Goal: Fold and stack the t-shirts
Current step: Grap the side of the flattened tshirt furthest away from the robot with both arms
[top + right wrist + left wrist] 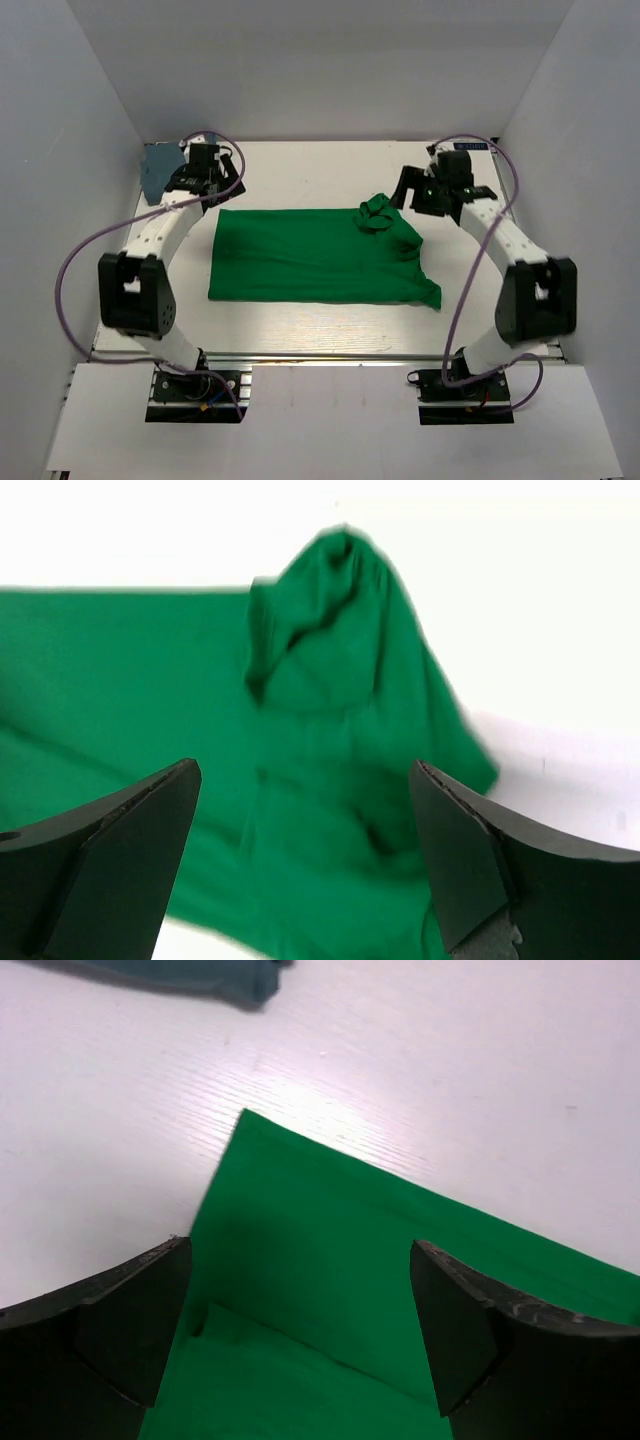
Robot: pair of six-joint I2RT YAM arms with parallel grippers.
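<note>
The bright green t-shirt (310, 255) lies spread on the white table, folded lengthwise, with a bunched-up lump (377, 212) at its far right end. The slate grey-blue t-shirt (157, 170) lies at the far left corner, partly behind the left arm. My left gripper (208, 190) is open and empty above the green shirt's far left corner (300, 1260). My right gripper (412, 195) is open and empty just right of the lump, over the green shirt (330, 740). An edge of the grey-blue shirt (190, 975) shows at the top of the left wrist view.
White walls enclose the table (320, 170) on the left, back and right. Purple cables (80, 250) loop from both arms. The arm bases are bolted at the near edge (320, 355).
</note>
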